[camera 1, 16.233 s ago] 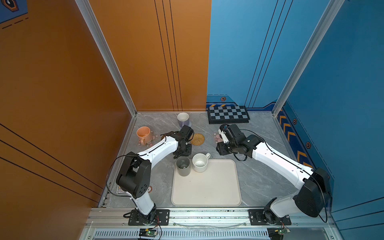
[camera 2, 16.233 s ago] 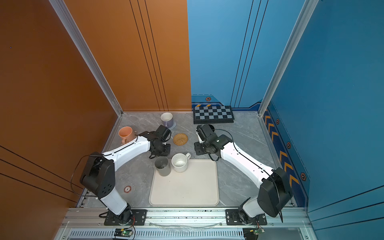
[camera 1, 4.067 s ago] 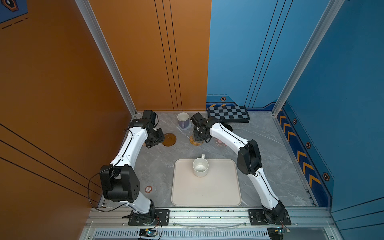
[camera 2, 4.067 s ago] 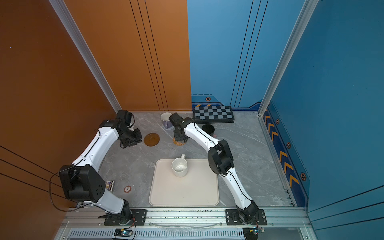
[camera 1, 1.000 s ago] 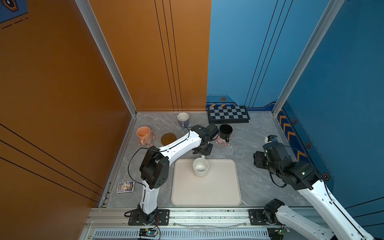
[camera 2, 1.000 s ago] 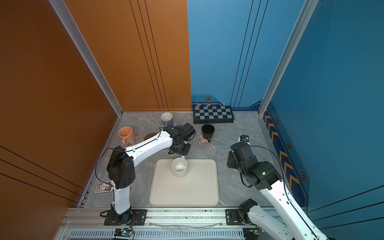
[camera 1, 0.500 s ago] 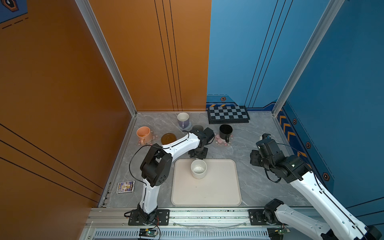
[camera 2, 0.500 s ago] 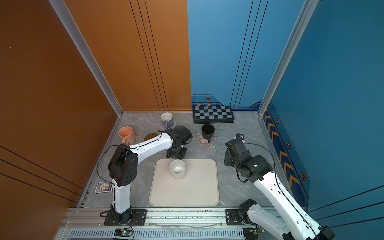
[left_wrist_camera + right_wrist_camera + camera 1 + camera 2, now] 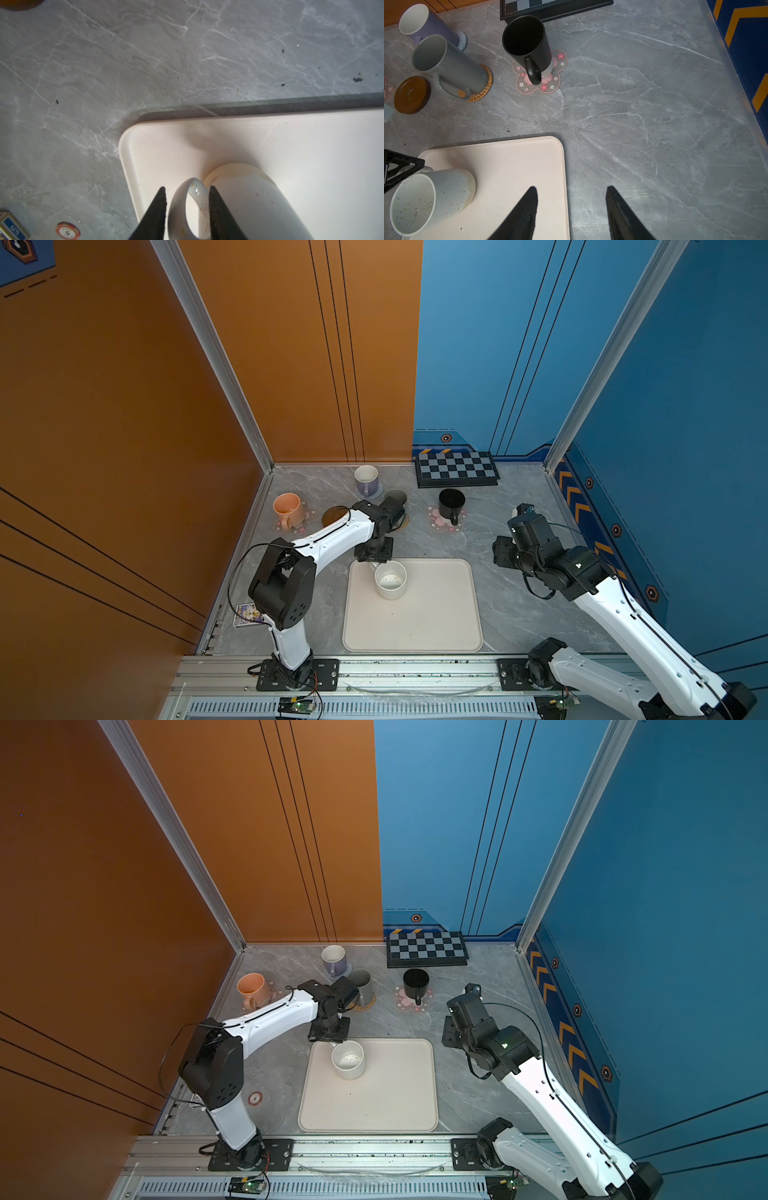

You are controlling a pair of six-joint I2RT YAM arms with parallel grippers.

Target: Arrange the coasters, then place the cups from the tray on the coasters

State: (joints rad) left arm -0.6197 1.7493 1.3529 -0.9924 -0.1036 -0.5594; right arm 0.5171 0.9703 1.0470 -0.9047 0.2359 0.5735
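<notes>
The left hand (image 9: 186, 188) grips the speckled white mug (image 9: 249, 199) by its handle on the tray (image 9: 126, 149); the right hand (image 9: 571, 188) hangs parted, empty.

Left tool (image 9: 187, 187) tight, right tool (image 9: 571, 187) wide.

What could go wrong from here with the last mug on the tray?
The left gripper grips the speckled white mug by its handle alone, so it may swing or slip when lifted. The only free coaster, the brown disc, lies close between the peach mug and the grey mug; setting down there could knock either.
</notes>
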